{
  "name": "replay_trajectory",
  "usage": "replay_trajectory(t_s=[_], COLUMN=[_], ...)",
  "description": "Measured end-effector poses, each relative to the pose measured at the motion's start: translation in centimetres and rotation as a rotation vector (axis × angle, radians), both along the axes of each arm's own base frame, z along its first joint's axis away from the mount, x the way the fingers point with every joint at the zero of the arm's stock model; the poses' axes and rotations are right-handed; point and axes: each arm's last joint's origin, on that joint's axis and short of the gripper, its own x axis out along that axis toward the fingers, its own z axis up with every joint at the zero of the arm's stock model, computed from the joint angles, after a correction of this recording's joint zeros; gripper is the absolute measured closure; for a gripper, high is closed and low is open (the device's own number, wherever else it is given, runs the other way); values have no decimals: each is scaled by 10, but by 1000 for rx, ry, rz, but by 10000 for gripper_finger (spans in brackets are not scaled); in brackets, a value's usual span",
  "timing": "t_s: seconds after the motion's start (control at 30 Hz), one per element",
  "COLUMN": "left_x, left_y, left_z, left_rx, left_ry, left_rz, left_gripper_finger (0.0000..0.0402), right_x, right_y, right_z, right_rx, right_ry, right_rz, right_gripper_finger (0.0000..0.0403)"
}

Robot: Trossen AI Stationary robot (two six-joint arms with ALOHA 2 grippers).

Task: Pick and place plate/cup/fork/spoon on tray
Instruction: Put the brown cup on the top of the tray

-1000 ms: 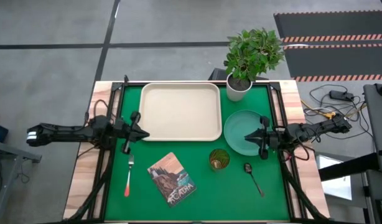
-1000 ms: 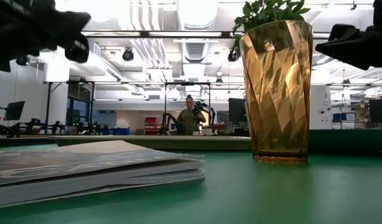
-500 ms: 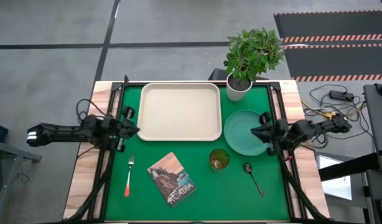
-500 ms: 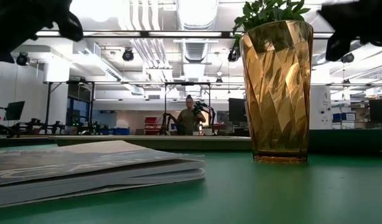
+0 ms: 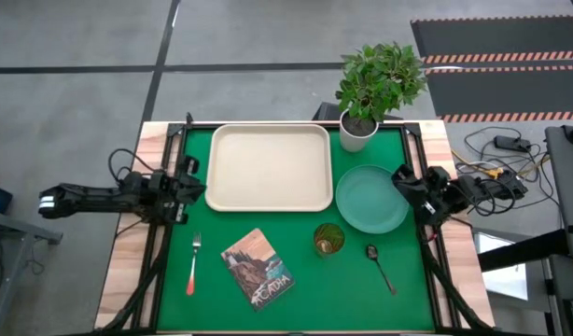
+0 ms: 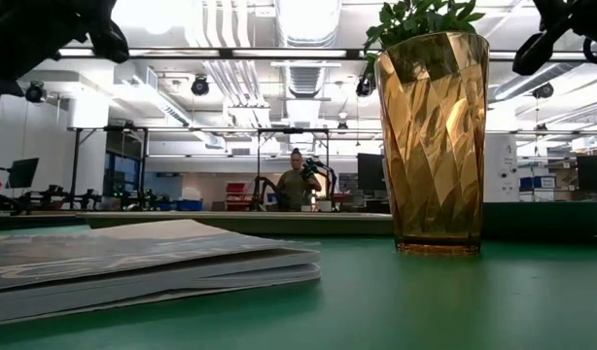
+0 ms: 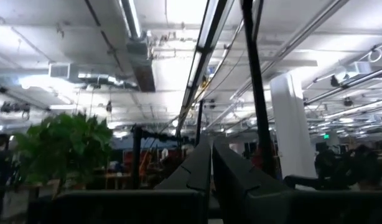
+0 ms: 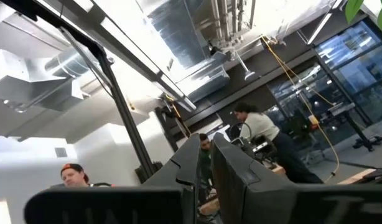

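The cream tray [image 5: 268, 166] lies at the far middle of the green mat. The teal plate [image 5: 370, 198] lies flat to its right. The amber cup [image 5: 328, 239] stands upright in front of the plate and stands large at the right of the low view [image 6: 439, 146]. The dark spoon [image 5: 381, 267] lies near the cup's right. The orange-handled fork [image 5: 193, 264] lies at the near left. My left gripper [image 5: 199, 181] is shut and empty at the tray's left edge, raised. My right gripper [image 5: 398, 179] is shut and empty at the plate's right rim, raised. Both wrist views look up at the ceiling.
A book [image 5: 258, 268] lies flat between the fork and the cup, and shows in the low view [image 6: 143, 267]. A potted plant [image 5: 375, 89] stands at the far right behind the plate. People show in the room behind the table.
My left gripper has drawn back toward the table's left edge and risen. My right gripper has drawn back from over the plate toward the right edge, risen and tipped upward. The plate, cup, fork and spoon have stayed where they were.
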Motion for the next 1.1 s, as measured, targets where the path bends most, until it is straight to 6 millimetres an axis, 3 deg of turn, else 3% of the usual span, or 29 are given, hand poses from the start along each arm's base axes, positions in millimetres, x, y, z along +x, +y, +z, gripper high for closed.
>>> replay_trajectory(t_s=[0.3,0.73,0.97,1.1], left_x=[12,25,25,26], left_y=[3,6,6,6], left_z=[-8,4,8,8], left_rx=[-37,-74,-73,-73], left_ry=[94,118,85,88], left_rz=[47,110,110,110], left_gripper_finger=[402,402,402,402], right_x=[-4,4,22,50], right_y=[-2,0,5,13], right_z=[5,6,28,44], right_rx=[46,-34,-105,-243], right_ry=[-58,-43,25,135], right_rz=[-44,-86,-115,-137], right_gripper_finger=[376,376,376,376])
